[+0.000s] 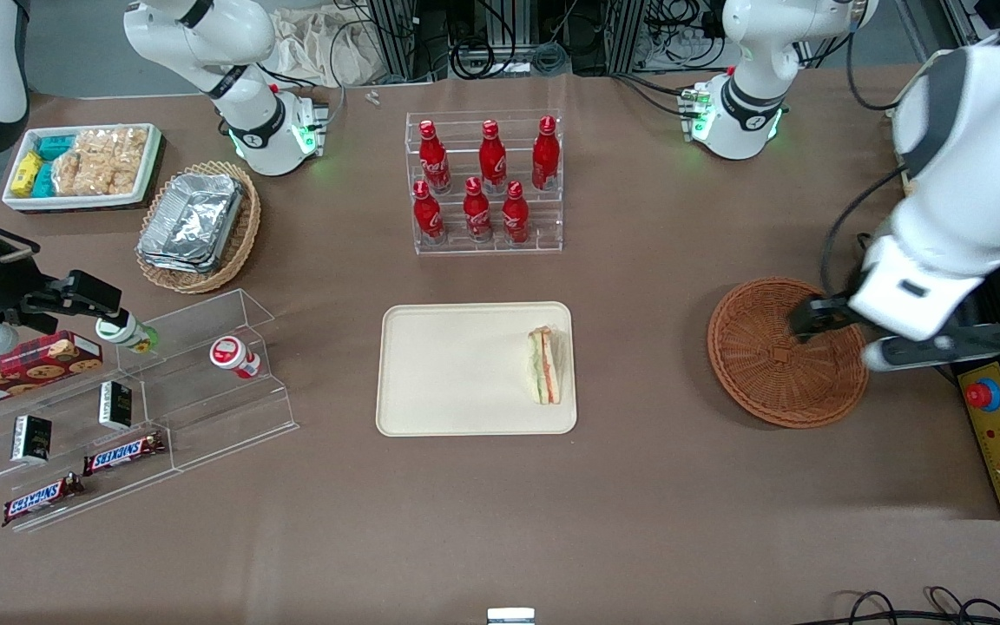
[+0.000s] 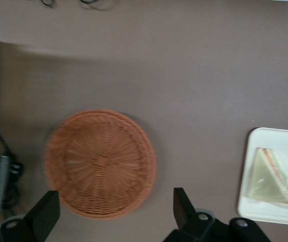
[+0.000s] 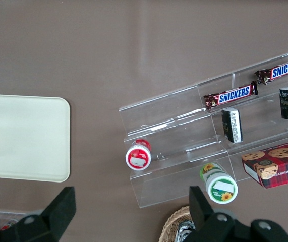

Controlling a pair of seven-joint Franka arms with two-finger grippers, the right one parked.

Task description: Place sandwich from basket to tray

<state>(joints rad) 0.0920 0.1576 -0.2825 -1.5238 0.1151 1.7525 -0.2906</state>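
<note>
Sandwich [image 1: 545,365] lies on tray [image 1: 448,369]; end effector [image 2: 114,212] hovers above basket [image 1: 769,365], fingers apart, holding nothing

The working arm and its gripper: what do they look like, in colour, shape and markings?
The working arm has smooth, rounded white shells with dark grey joint sections. Its base has a black ring and glowing green lights, and black cables run along the arm. The gripper, above the basket, has a white body and two black, flat, angular fingers.
</note>
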